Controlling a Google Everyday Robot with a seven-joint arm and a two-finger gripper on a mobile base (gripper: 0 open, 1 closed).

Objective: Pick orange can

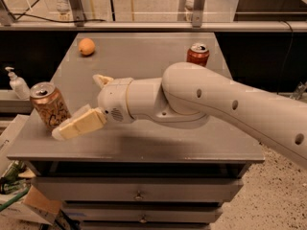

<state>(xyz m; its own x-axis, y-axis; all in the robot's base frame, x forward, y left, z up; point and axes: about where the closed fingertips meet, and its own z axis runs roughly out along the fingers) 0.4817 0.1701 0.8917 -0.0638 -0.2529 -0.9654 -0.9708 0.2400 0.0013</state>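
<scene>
**Open gripper arriving beside the orange can**

In the camera view, the orange can (49, 104) is standing upright at the near left corner of the table (144, 147), with its long axis pointing straight up and its silver top showing. The arm is reaching in from the right, across the near half of the table. It is carrying the gripper (76, 105) just to the right of the can.

The jaws are standing wide apart. One finger is pointing to the far side, and the other is lying low toward the near left, where its tip is overlapping the foot of the can in the picture. I cannot tell if this tip is touching the can or only passing in front of it.

The can is lying to the left of the opening and is not yet fully between the fingers. So, in my judgement, the coming move is asking for a little more travel to the left before closing.

A red can (198, 54) and a round orange fruit (87, 46) are sitting far back, well apart from the gripper. A pump bottle (18, 84) is standing beyond the table's left edge.
</scene>
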